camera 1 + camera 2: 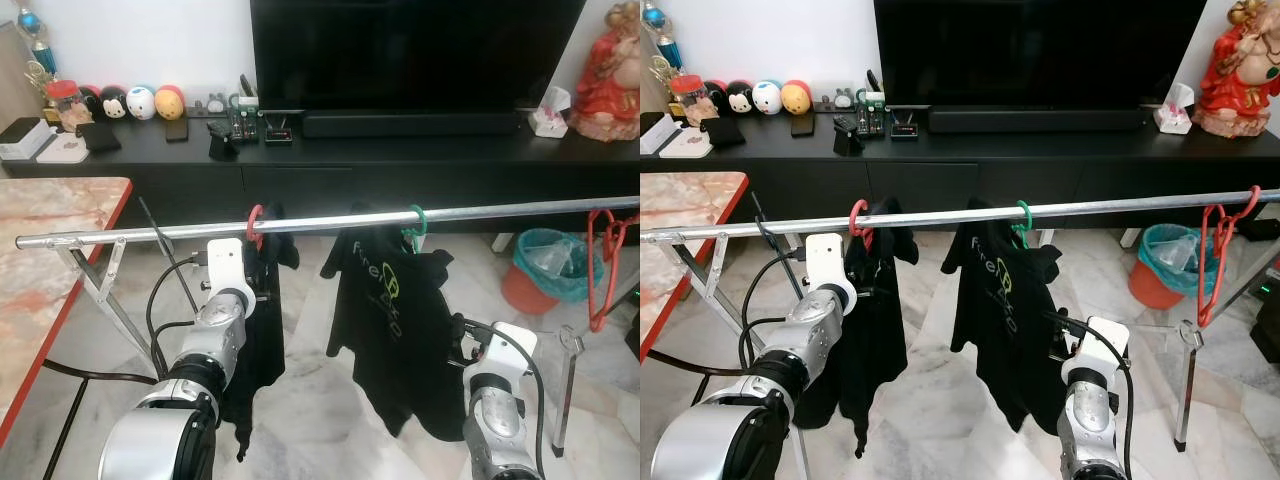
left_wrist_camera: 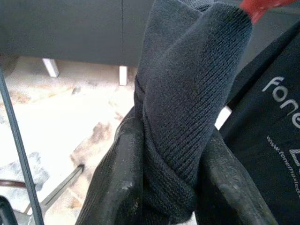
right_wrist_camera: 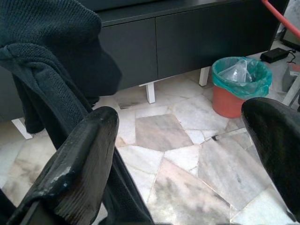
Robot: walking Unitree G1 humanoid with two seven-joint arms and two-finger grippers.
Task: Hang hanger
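A silver rail (image 1: 330,222) is seen running across the room in front of a black TV cabinet (image 1: 400,160). On it a red hanger (image 1: 254,226) is hooked, carrying a dark knitted garment (image 1: 262,330). The left gripper (image 2: 164,187) is raised just below the rail, and its jaws are closed on a fold of that knitted garment, which is pinched between the two black fingers (image 2: 117,187); the red hanger is seen just above and beyond the jaws.

Further along the rail, on the side away from the left jaws, a green hanger (image 1: 415,226) is hooked, with a black printed T-shirt (image 1: 395,320) draped on it. The right gripper (image 3: 187,154) is held low beside the hem of this shirt, its jaws spread wide with nothing between them; dark cloth is seen just beside one finger. Beyond these open jaws, the marble floor (image 3: 187,154) and a bin with a green liner (image 3: 239,84) are seen. Spare red hangers (image 1: 605,260) are hung at the rail's far end.
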